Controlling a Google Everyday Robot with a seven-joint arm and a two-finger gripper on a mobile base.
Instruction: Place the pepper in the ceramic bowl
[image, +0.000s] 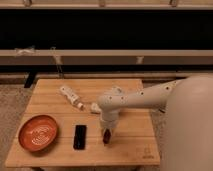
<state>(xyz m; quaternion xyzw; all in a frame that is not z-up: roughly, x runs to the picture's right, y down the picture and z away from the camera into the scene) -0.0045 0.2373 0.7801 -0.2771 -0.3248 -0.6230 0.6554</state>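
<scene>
The dark red pepper (106, 137) shows at the gripper's tips, just above or on the wooden table (135, 100), right of centre near the front. My gripper (107, 133) points straight down over it from the white arm (145, 97) that reaches in from the right. The orange-red ceramic bowl (38, 132) with pale swirl lines sits at the table's front left, well left of the gripper, and looks empty.
A flat black rectangular object (79, 136) lies between the bowl and the gripper. A white tube-like object (71, 96) lies at the table's back left, with a small white piece (94, 107) near the arm. A dark rail and wall run behind the table.
</scene>
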